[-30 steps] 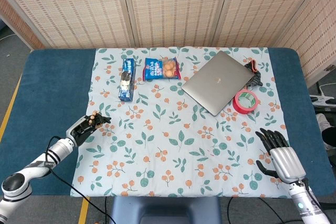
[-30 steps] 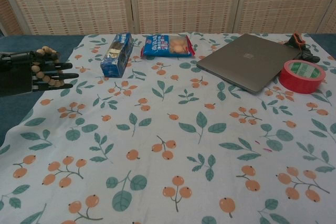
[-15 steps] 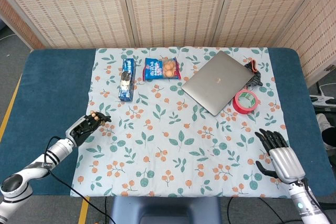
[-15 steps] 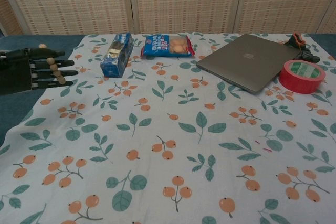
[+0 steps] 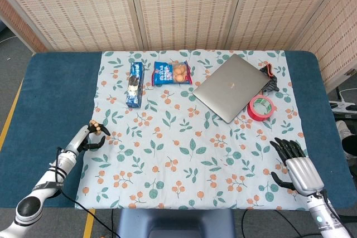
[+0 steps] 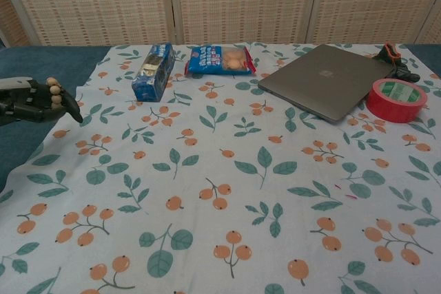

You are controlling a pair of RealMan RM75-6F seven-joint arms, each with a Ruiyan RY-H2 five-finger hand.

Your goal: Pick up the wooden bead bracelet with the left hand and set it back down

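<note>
Floral cloth (image 5: 189, 143) covers blue table (image 5: 56, 93) before woven screens (image 5: 184, 9)

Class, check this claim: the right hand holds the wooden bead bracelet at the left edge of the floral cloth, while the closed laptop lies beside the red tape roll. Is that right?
Not quite: the left hand holds the wooden bead bracelet, as the head view shows; the right hand holds nothing. The rest stands: it is at the floral cloth's left edge, and the closed laptop lies beside the red tape roll.

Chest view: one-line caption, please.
Left hand holds the wooden bead bracelet at the floral cloth's left edge.
</note>
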